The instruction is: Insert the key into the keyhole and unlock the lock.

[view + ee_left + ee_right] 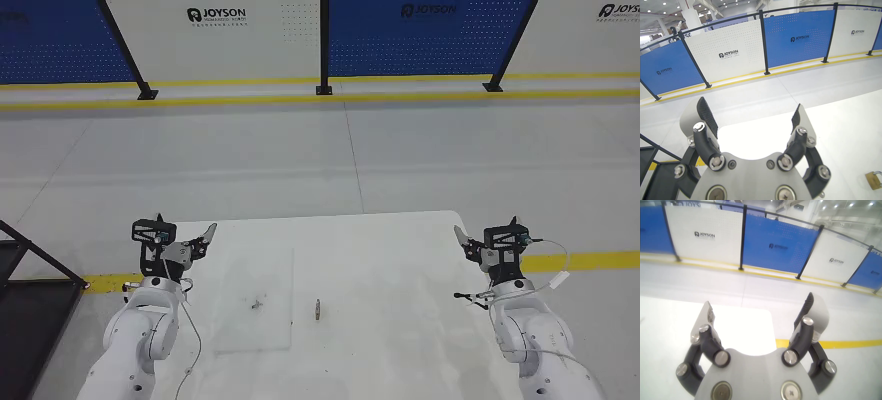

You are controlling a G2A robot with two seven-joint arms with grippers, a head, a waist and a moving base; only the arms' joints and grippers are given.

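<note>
Two claws: left claw and right claw both spread wide, holding nothing, at the two far corners of the desk.
One key: small, flat on the desk, inward from the left claw and nearer the robot.
One lock: near the key, on its right-arm side; long axis runs toward and away from the robot.
Nearer arm: the left, for both key and lock; the right claw is well apart.

You've got a white table with a clear sheet on it. The small key sits on the sheet, brass padlock just beside its edge.
</note>
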